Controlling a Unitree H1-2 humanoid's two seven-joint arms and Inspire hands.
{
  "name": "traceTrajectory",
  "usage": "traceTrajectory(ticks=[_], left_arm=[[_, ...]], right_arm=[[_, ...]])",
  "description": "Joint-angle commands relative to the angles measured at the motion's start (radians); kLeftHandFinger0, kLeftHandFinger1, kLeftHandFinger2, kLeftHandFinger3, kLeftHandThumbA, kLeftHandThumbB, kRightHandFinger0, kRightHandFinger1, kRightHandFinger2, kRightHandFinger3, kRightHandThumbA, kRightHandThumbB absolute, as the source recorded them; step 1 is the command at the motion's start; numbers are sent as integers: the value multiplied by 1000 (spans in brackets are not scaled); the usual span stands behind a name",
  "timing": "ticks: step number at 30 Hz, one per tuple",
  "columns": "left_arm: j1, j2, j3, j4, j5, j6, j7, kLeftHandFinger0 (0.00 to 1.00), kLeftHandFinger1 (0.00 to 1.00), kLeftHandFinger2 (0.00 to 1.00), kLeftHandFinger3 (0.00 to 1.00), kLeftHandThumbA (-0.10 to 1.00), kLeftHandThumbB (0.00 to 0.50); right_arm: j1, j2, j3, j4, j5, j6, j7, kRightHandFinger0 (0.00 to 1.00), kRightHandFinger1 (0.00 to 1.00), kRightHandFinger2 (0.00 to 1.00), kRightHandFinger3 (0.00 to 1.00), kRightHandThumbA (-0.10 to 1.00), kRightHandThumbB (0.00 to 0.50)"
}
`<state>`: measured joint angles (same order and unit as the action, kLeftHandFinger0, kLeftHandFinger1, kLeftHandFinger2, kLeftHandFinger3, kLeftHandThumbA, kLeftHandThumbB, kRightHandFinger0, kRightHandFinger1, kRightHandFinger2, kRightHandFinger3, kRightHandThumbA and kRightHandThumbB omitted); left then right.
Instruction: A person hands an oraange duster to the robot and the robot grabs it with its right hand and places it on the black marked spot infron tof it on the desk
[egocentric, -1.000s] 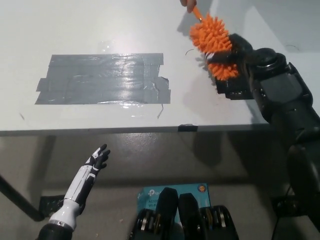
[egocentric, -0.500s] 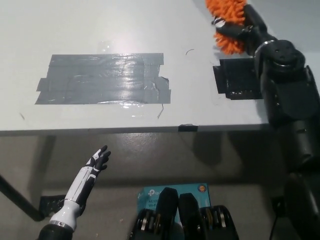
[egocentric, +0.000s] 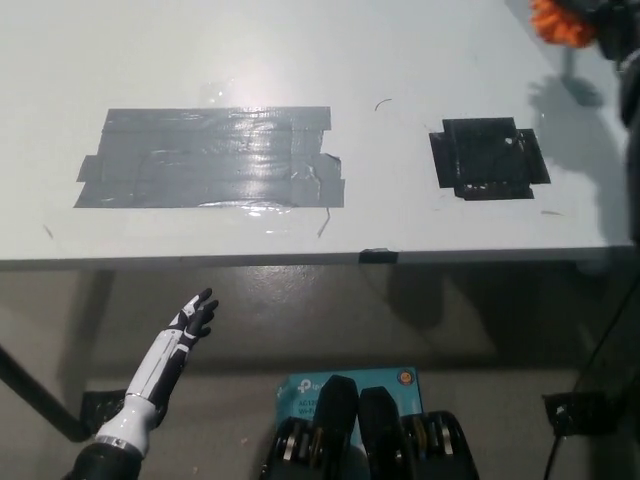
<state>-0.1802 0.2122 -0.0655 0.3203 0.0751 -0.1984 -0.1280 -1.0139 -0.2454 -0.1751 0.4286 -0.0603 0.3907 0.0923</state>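
Duster: only a scrap of the orange duster (egocentric: 562, 20) shows, at the top right corner of the head view — it sits high above the desk's far right edge, well apart from the target.
Right hand: the black right hand itself is out of frame; a dark sliver of the right arm (egocentric: 628, 60) runs down the right edge beside the duster, so whether its fingers are clamped on the duster cannot be told here.
Black marked spot: the black marked spot (egocentric: 488, 159) lies bare on the desk (egocentric: 400, 60), nothing on it or touching it, its tape edges fully exposed.
Grey tape patch: a wide grey tape patch (egocentric: 212, 157) sits well to the left of the spot, also bare.
Left hand: the white left hand (egocentric: 194, 318) hangs below the desk edge at lower left, fingers loosely apart and holding nothing — idle.
Progress: by the look of it, the handover stage is under way or just finished; the placing is not yet done.
Left to do: carry the duster down over the black spot, set it there and release.
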Motion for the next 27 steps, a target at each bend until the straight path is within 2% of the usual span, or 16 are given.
traceTrajectory(ticks=[1, 5, 8, 9, 10, 11, 12, 13, 14, 18, 20, 21, 22, 23, 24, 27], left_arm=[[-22, 13, 0, -19, -4, -23, -15, 1000, 1000, 1000, 1000, 1000, 184], [-23, 14, 1, -21, -1, -24, -16, 1000, 1000, 1000, 1000, 1000, 177], [-22, 11, 1, -23, 3, -20, -12, 1000, 1000, 1000, 1000, 1000, 166], [-22, 12, 2, -22, 3, -20, -12, 1000, 1000, 1000, 1000, 1000, 165], [-21, 12, 2, -22, 3, -20, -12, 1000, 1000, 1000, 1000, 1000, 164], [-21, 11, 2, -23, 5, -18, -11, 1000, 1000, 1000, 1000, 1000, 156], [-21, 11, 2, -24, 6, -18, -9, 1000, 1000, 1000, 1000, 1000, 156], [-24, 10, 3, -25, 4, -16, -10, 1000, 1000, 1000, 1000, 1000, 156], [-24, 9, 3, -26, 2, -14, -11, 1000, 1000, 1000, 1000, 1000, 156], [-28, 11, 5, -25, -3, -17, -14, 1000, 1000, 1000, 1000, 1000, 149], [-33, 11, 4, -15, -2, -25, -14, 1000, 1000, 1000, 1000, 1000, 148], [-33, 11, 4, -13, -1, -25, -14, 1000, 1000, 1000, 1000, 1000, 149], [-36, 10, 3, -12, 3, -24, -11, 1000, 1000, 1000, 1000, 1000, 157], [-36, 10, 3, -12, 4, -23, -11, 1000, 1000, 1000, 1000, 1000, 157], [-38, 10, 1, -12, 8, -24, -9, 1000, 1000, 1000, 1000, 1000, 165], [-38, 11, 2, -14, 5, -20, -13, 1000, 1000, 1000, 1000, 1000, 173]], right_arm=[[3, -55, 83, 123, -75, -111, -30, 211, 649, 963, 859, -100, 155], [2, -71, 172, 304, -137, -187, -71, 177, 613, 932, 748, -100, 185], [2, -68, 220, 392, -154, -214, -83, 140, 576, 912, 789, -100, 165], [1, -65, 230, 423, -155, -226, -87, 336, 696, 920, 795, -100, 170], [0, -62, 238, 446, -157, -234, -90, 385, 651, 863, 769, -100, 172], [0, -57, 251, 490, -157, -245, -91, 239, 502, 806, 727, -100, 192], [0, -56, 256, 504, -156, -249, -91, 239, 502, 806, 727, -100, 192], [-1, -53, 274, 534, -165, -266, -98, 363, 600, 820, 720, -100, 218], [-4, -49, 279, 556, -167, -274, -102, 257, 490, 728, 683, -100, 214], [-23, -34, 297, 612, -165, -290, -109, 137, 554, 863, 739, -100, 211], [-25, -32, 298, 626, -151, -343, -85, 297, 701, 991, 824, -100, 195], [-25, -33, 298, 628, -147, -358, -76, 349, 685, 909, 793, -100, 194], [-31, -36, 298, 636, -132, -376, -35, 724, 969, 1000, 1000, 229, 307], [-34, -36, 298, 640, -129, -379, -25, 724, 969, 1000, 1000, 229, 307], [-39, -46, 311, 640, -123, -389, 42, 1000, 1000, 1000, 1000, 475, 341], [-39, -59, 328, 634, -122, -415, 113, 1000, 1000, 1000, 1000, 594, 393]])
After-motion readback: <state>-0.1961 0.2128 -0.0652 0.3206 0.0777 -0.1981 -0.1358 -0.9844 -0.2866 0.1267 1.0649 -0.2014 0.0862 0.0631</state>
